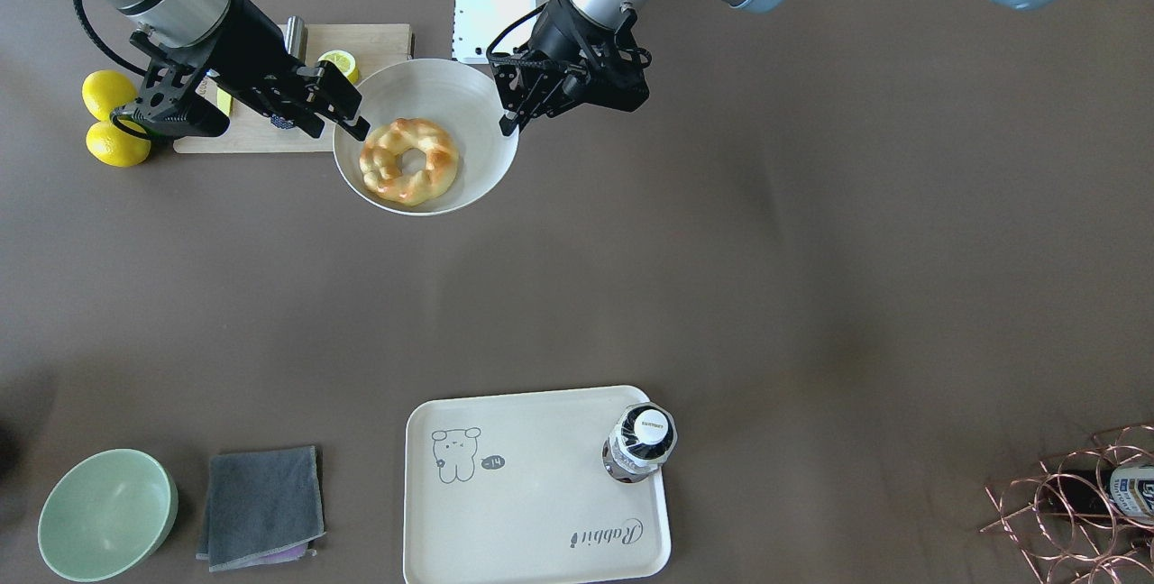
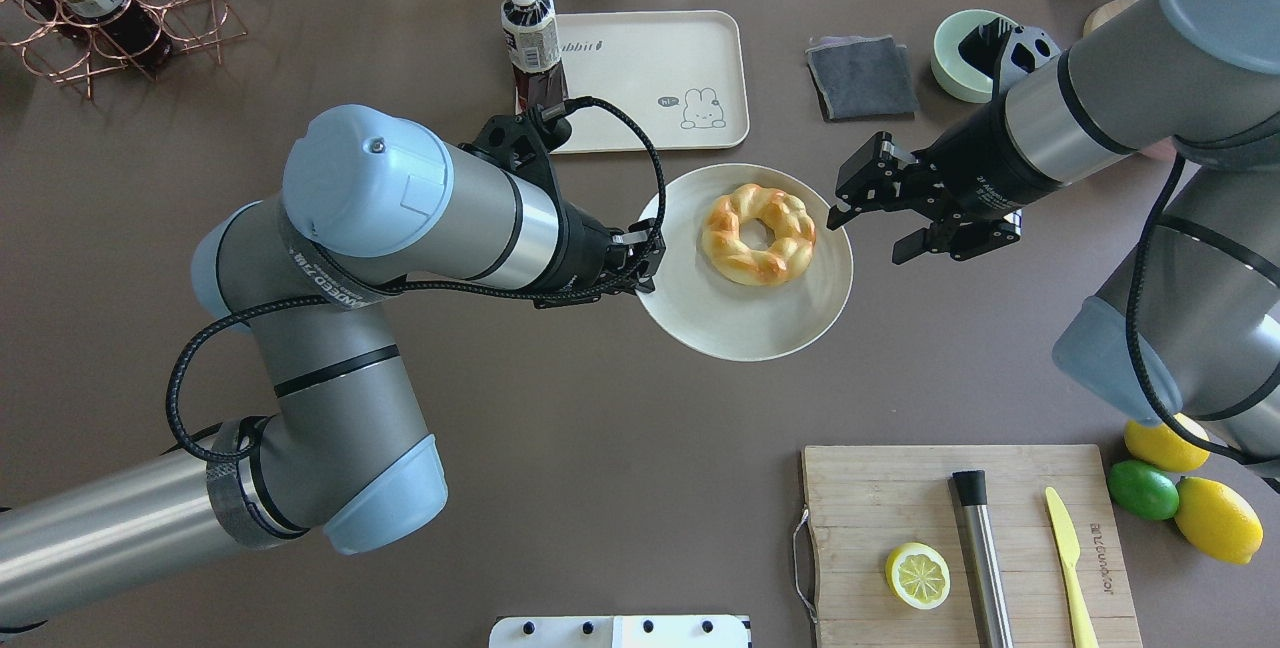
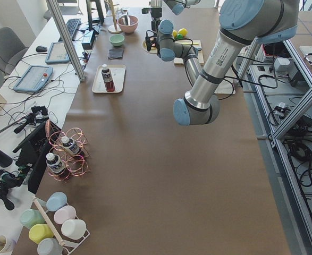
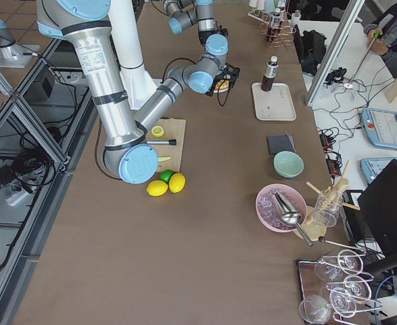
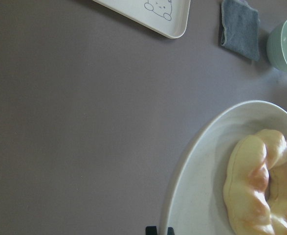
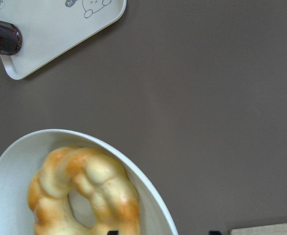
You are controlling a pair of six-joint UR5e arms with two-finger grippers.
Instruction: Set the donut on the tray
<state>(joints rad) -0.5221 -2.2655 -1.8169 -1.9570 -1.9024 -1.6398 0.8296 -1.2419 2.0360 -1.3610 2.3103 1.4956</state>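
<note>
Donut (image 2: 725, 238) sat on a white plate (image 2: 740, 323), the tray (image 2: 650, 58) not yet reached.
Left hand (image 2: 647, 255) pinched the rim; right hand (image 2: 866, 236) gaped astride it, likely needing to grasp the rim next.

Brown tabletop (image 1: 721, 296); along the side far from the robot lie the cream tray (image 1: 541, 494), a folded grey cloth (image 1: 261, 503) and a green bowl (image 1: 106, 515); nearer the robot, a wooden cutting board (image 2: 870, 498), with two lemons (image 2: 1217, 520) and a lime (image 2: 1142, 490) beside it.

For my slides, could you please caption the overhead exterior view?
Left gripper and right gripper flank the plate holding the donut; tray and bottle lie beyond.
</note>
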